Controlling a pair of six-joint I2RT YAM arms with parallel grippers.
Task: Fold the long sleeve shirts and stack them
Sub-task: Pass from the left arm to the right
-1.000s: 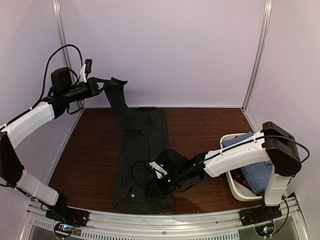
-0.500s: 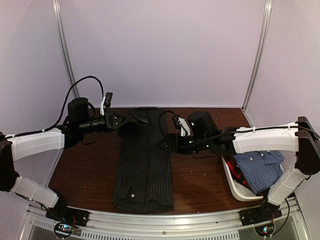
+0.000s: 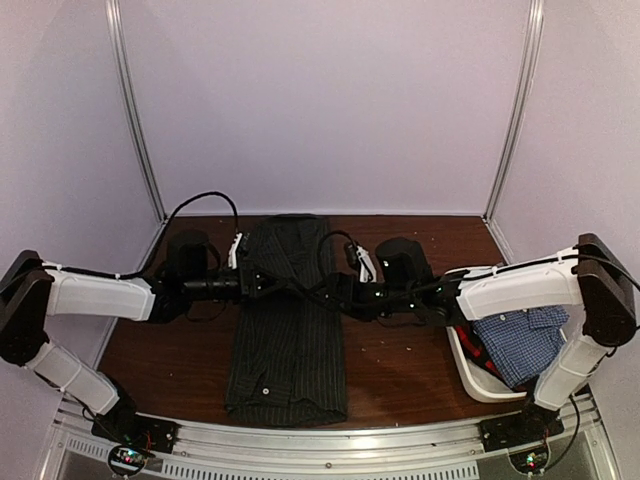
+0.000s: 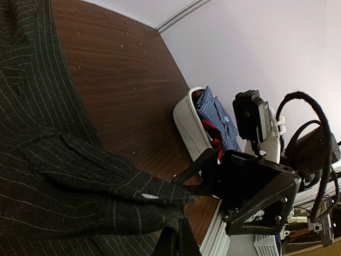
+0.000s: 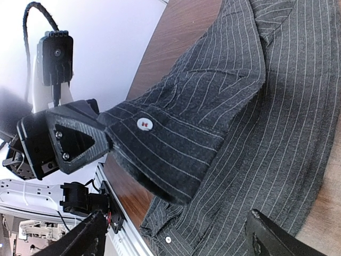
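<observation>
black pinstriped shirt (image 3: 288, 340) is laid lengthwise on the table (image 3: 400, 250), its sleeve cuff (image 5: 160, 144) clamped in the left gripper (image 3: 262, 284) over the body. right gripper (image 3: 335, 293) is held opposite, fingers spread. cuff should be lowered flat within the outline before release.

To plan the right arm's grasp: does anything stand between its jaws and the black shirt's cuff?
Nothing visible does. The right gripper, jaws open, faces the cuff, which the left gripper holds over the black shirt.

The bottom edge is cutting off my left fingers (image 4: 178, 245) gripping the black shirt (image 4: 53, 176). The blue shirt (image 3: 520, 340) is covering most of the red shirt (image 3: 479, 352) in the tub (image 3: 470, 378).
</observation>
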